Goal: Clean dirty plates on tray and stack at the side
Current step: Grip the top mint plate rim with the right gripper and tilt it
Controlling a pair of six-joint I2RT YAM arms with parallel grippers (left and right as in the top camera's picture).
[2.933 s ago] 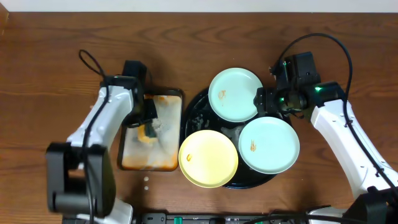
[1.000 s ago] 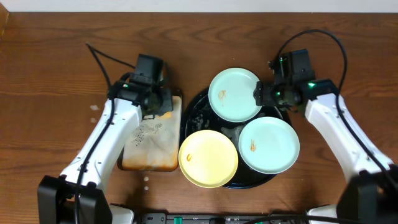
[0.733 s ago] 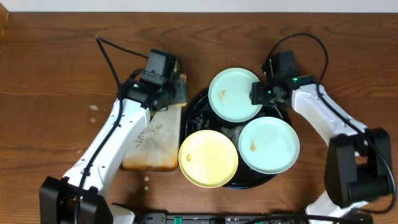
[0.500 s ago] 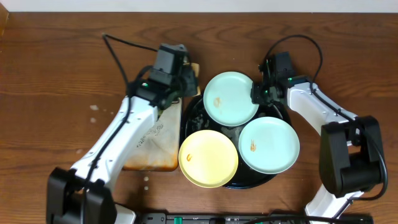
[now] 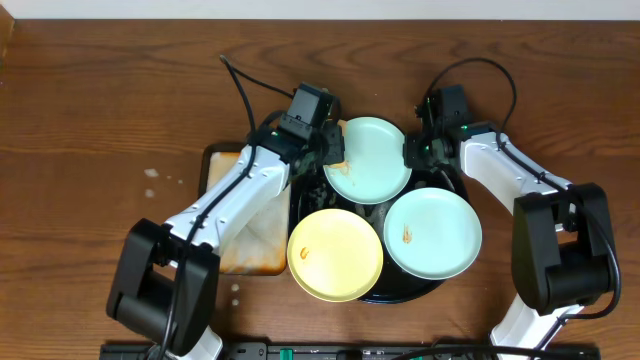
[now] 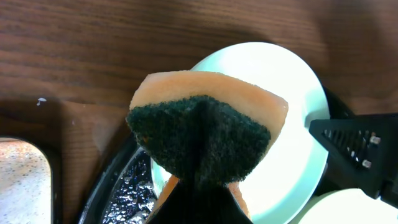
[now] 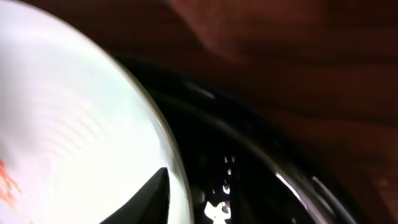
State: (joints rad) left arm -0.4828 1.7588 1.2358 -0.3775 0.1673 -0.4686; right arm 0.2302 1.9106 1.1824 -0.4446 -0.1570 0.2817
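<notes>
Left pincer (image 5: pixel 333 152) clamped on sponge (image 6: pixel 208 134), over mint plate (image 5: pixel 372 165) nearest table's (image 5: pixel 100 100) far edge. Right pincer (image 5: pixel 411 152) at its right rim; partly open; can't tell if it's closing.

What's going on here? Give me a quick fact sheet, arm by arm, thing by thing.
Left gripper: shut on sponge, over far mint plate
Right gripper: at that plate's right rim, partly open, unclear if closing
Black tray: carries all three plates
Yellow plate: front left, orange smear
Near mint plate: front right, orange smear
Stained tray: left of black tray
</notes>
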